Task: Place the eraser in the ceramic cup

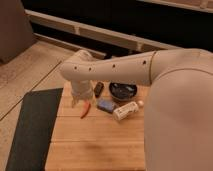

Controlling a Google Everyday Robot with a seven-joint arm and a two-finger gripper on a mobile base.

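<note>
The eraser (98, 89) is a small dark oblong block lying free on the far part of the wooden table (100, 145). My gripper (82, 98) hangs down from the bent white arm (115, 70) just left of the eraser, over the table's far left corner. It stands open, and I see nothing held in it. The ceramic cup is hidden from view; the arm and wrist cover that corner.
A flat blue block (106, 105) lies right of the gripper, with a dark bowl (123, 90) behind it and a white bottle (126, 110) on its side. A small orange item (85, 110) lies below the gripper. A dark mat (31, 130) covers the floor to the left.
</note>
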